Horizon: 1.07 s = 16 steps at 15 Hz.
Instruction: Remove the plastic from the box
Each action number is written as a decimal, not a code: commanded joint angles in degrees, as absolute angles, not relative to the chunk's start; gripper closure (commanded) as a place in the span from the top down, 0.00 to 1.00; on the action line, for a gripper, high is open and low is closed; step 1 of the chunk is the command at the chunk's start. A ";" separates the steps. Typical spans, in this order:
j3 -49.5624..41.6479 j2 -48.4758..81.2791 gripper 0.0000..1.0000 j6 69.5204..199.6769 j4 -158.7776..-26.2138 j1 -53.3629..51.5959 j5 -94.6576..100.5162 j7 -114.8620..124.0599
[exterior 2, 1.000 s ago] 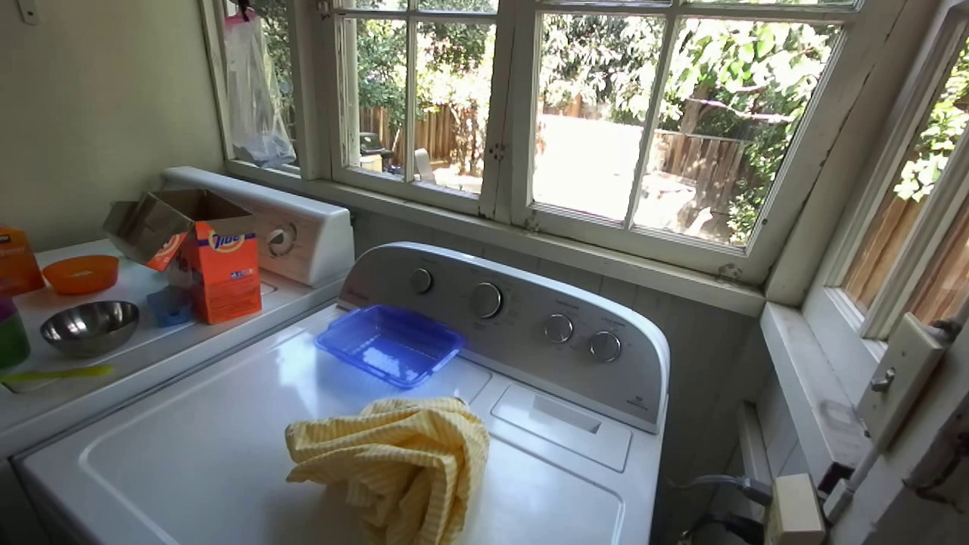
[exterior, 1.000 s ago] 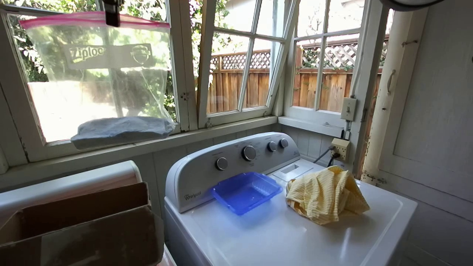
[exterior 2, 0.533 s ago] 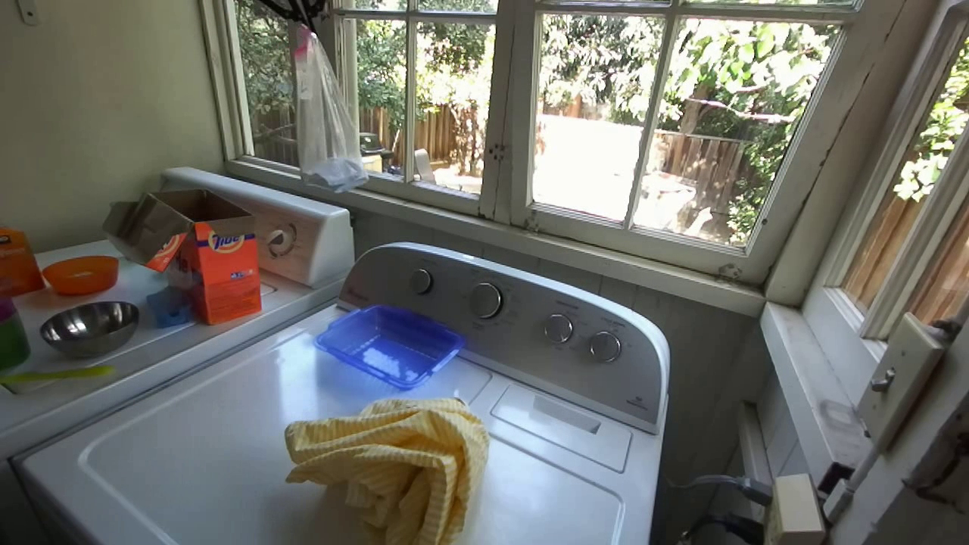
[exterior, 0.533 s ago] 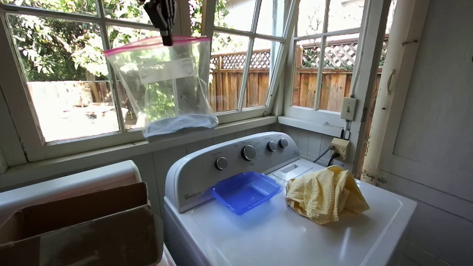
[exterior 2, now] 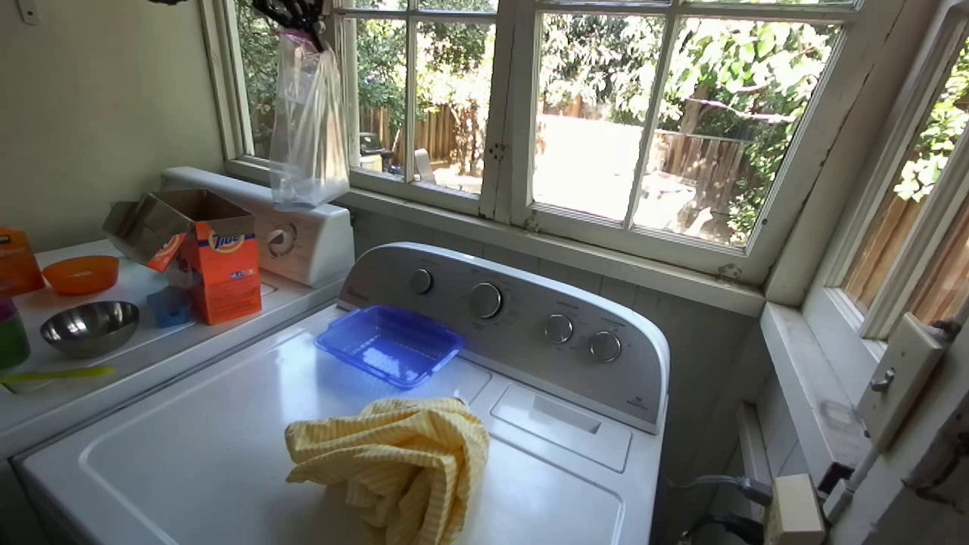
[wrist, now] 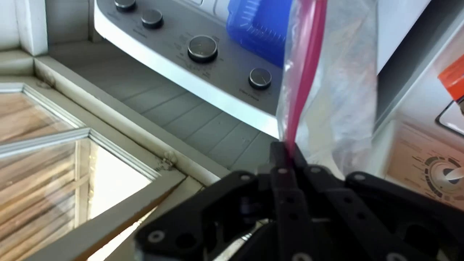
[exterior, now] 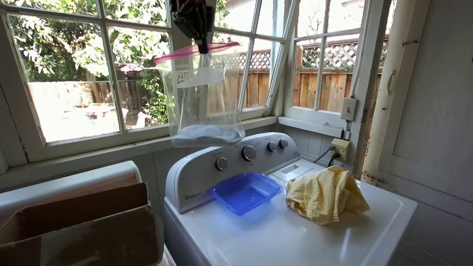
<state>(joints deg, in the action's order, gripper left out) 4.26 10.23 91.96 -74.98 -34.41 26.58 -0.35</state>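
Sideways through the air the plastic bag (exterior: 199, 105) has travelled since a second ago, and now it hangs clear of the open orange box (exterior 2: 219, 269), pink zip edge (wrist: 308, 70) uppermost. At its bottom sags a pale lump (exterior: 208, 135) I can't make out. Black fingers (exterior: 203, 45) are pressed together, pinching the zip edge near its middle. That box stands on a white tabletop (exterior 2: 135, 291) with a metal bowl (exterior 2: 89, 344) and an orange bowl (exterior 2: 81, 278). On the neighbouring tabletop (exterior: 255, 236) a blue tub (exterior: 244, 195) sits just beside a crumpled yellow cloth (exterior: 325, 194).
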 commanded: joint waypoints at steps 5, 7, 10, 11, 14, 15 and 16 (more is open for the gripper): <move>9.00 -5.18 0.01 93.10 -99.99 -29.94 33.91 11.21; 11.25 -0.79 0.01 91.66 -94.29 -27.60 32.05 9.53; 13.57 -1.37 0.02 91.69 -95.54 -25.19 32.22 9.55; 13.72 -1.19 0.02 91.68 -95.39 -24.97 32.24 9.56; 13.85 -0.92 0.02 91.67 -95.15 -24.86 32.26 9.57; 13.90 -0.87 0.02 91.67 -95.03 -24.87 32.26 9.57; 13.97 -0.81 0.01 91.67 -94.91 -24.90 32.26 9.57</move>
<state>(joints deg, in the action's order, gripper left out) 10.52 -0.98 91.90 -95.26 -28.32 32.30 9.63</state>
